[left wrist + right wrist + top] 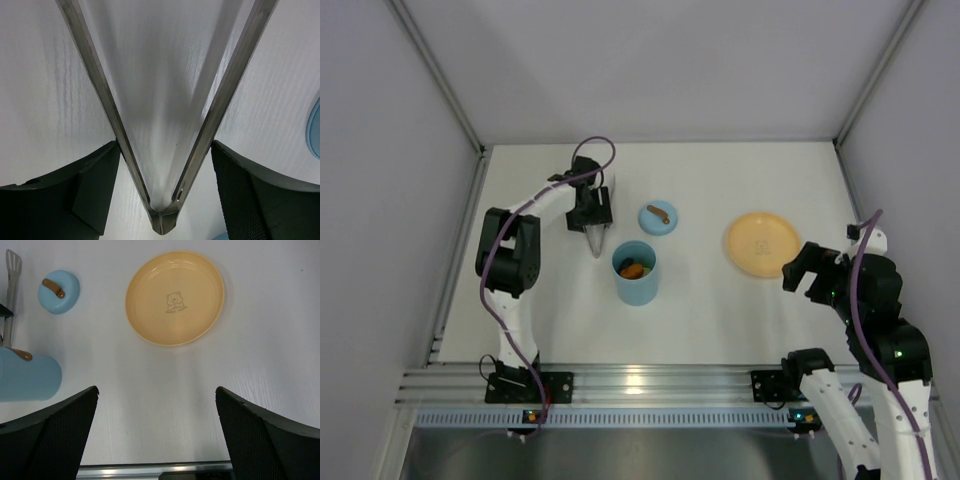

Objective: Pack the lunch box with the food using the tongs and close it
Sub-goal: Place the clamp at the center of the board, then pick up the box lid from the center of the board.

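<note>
The light blue lunch box stands upright at mid-table, and orange and dark food lies inside it. Its round blue lid with a brown handle rests on the table just behind it. My left gripper is beside the box's far left. The silvery tongs stick out from the left gripper toward the tub. In the left wrist view the tongs are spread wide in a V. The left gripper has one finger touching each outer arm. My right gripper hangs open and empty near the plate.
An empty orange-yellow plate with a bear print lies right of the lid, just ahead of the right gripper. The right wrist view shows the plate, the lid, the lunch box and the tongs. White walls enclose the table.
</note>
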{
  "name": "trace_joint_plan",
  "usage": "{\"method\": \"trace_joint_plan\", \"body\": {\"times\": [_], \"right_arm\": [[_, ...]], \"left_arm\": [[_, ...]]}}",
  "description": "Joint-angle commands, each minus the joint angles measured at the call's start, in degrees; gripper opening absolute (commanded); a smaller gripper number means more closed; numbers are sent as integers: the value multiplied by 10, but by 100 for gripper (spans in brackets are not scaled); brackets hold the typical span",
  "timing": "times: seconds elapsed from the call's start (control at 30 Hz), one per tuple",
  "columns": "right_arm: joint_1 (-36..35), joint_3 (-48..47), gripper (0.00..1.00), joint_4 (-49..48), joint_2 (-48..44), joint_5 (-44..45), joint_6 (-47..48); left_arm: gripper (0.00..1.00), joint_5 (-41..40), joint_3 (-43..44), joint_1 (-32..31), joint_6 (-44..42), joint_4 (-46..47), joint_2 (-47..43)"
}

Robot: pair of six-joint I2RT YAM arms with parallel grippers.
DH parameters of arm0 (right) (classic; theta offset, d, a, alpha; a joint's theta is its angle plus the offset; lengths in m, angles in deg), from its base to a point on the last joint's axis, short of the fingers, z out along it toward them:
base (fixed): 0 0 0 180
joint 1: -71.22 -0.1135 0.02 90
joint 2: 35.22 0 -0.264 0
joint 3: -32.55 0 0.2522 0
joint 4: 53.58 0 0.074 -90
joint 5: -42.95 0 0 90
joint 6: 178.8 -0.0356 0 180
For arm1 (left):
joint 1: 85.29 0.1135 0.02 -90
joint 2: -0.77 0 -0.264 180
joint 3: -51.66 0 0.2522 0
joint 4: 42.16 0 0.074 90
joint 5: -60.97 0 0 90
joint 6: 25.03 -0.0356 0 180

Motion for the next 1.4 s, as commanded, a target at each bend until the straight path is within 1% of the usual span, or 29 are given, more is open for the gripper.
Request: {"method": "trace_joint_plan", "body": {"times": [0.0, 0.27, 0.37, 0.4, 0.43, 0.47, 0.5, 0.53, 0.57, 0.6, 0.63, 0.67, 0.7, 0.73, 0.77, 0.8, 0.83, 0.87, 0.93, 0.97, 1.03, 1.07, 1.13, 1.17, 1.23, 1.27, 1.37], "right_arm": [[7, -24, 100, -46, 21, -23, 7], [7, -34, 99, -76, 62, -44, -5], [7, -30, 99, -108, 89, -68, -14], [7, -29, 99, -118, 99, -86, -21], [7, -29, 100, -145, 111, -97, -26], [7, -32, 99, -162, 139, -107, -28], [5, -33, 100, -179, 159, -126, -35], [5, -36, 100, -216, 176, -132, -37], [3, -46, 100, -233, 218, -135, -37], [-5, -52, 99, -250, 242, -136, -36], [-11, -59, 100, -268, 266, -136, -35], [-20, -79, 100, -296, 318, -137, -32], [-42, -92, 99, -307, 349, -128, -23], [-55, -107, 99, -314, 376, -117, -21], [-71, -142, 99, -327, 434, -96, -11], [-102, -161, 99, -334, 464, -84, -7], [-114, -181, 99, -337, 493, -71, -4], [-126, -227, 100, -338, 556, -63, -1], [-152, -282, 100, -327, 620, -43, 3], [-159, -334, 99, -323, 681, -37, 6], [-177, -381, 95, -315, 734, -32, 12], [-183, -420, 88, -314, 778, -26, 18], [-193, -466, 81, -316, 817, -27, 23], [-195, -481, 74, -315, 852, -39, 28], [-205, -509, 70, -303, 884, -42, 34], [-209, -532, 65, -300, 910, -43, 42], [-226, -561, 55, -286, 946, -37, 53]], "left_arm": [[79, -6, 20, 1, 5, -14, -59], [82, 4, 83, 0, 2, -54, -139], [82, 14, 89, -1, 6, -72, -190], [84, 20, 86, -6, 4, -72, -225], [89, 20, 81, -11, 1, -72, -245], [89, 20, 77, -15, -1, -79, -264], [90, 18, 71, -27, -6, -79, -304], [91, 17, 53, -32, -7, -82, -326], [91, 16, 40, -42, -9, -80, -347], [91, 17, 24, -44, -12, -76, -393], [91, 19, -13, -46, -13, -69, -416], [91, 22, -31, -48, -15, -65, -439], [91, 23, -52, -48, -21, -52, -485], [91, 25, -90, -48, -26, -45, -508], [91, 26, -105, -48, -40, -41, -543], [91, 27, -119, -49, -48, -41, -559], [91, 27, -142, -48, -55, -43, -574], [91, 25, -152, -48, -62, -43, -602], [91, 21, -191, -49, -66, -34, -632], [91, 25, -202, -49, -65, -29, -661], [91, 27, -230, -49, -59, -29, -688], [91, 46, -238, -49, -60, -29, -711], [91, 50, -259, -49, -62, -32, -729], [91, 57, -265, -49, -63, -32, -748], [91, 61, -281, -49, -63, -33, -767], [91, 63, -285, -49, -65, -35, -786], [92, 60, -307, -49, -63, -33, -824]]}}
